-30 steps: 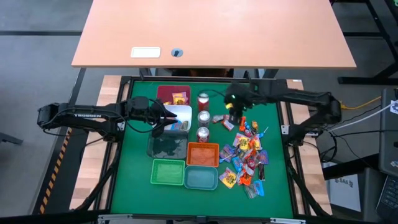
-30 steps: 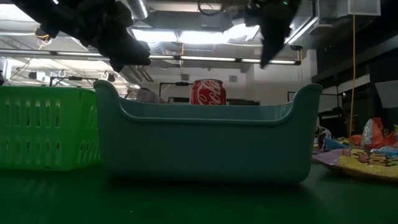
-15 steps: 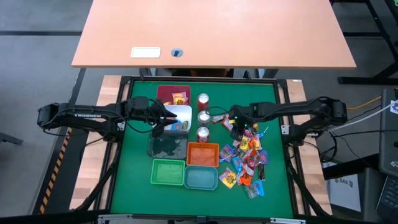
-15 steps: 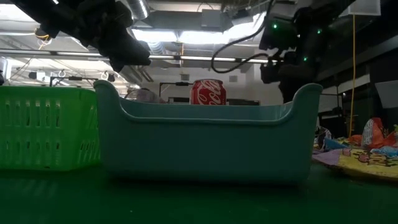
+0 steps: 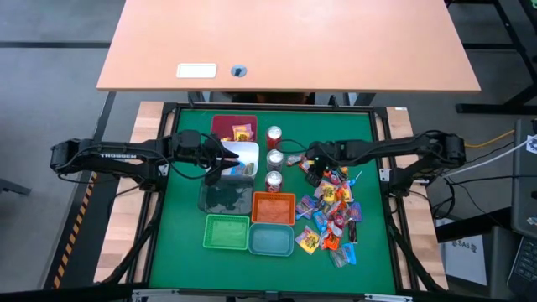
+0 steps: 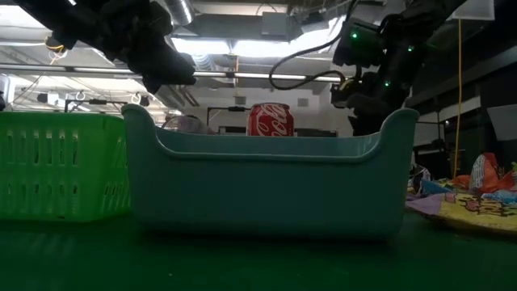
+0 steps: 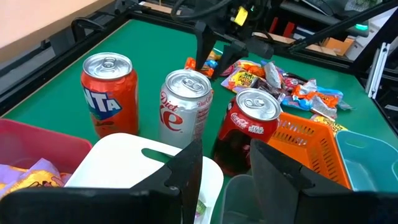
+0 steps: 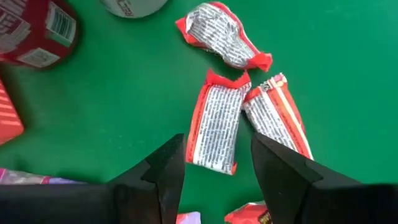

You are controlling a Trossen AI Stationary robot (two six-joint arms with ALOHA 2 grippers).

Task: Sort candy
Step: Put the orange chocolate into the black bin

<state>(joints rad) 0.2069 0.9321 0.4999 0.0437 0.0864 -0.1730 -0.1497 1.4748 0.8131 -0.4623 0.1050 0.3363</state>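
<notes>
Right gripper over loose candy

The candy (image 5: 331,214) heaps on the mat's right side; farther, the right gripper (image 8: 214,165) straddles a red-wrapped sweet (image 8: 214,127), fingers apart. The left gripper (image 5: 225,161) hovers, parted and empty, over the white bin (image 5: 243,155).

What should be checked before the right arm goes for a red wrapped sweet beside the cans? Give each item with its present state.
1. Right gripper open: ok, jaws apart.
2. Right gripper empty: ok, nothing between the fingers.
3. Target under it: ok, a red-edged candy lies flat on the green mat between the fingers.
4. Neighbours clear: not ok, a second red candy lies against the target and a third just beyond.
5. Cans clear of the path: cannot tell, the dark red can stands near the gripper.
6. Left gripper out of the way: ok, open over the white bin.
</notes>
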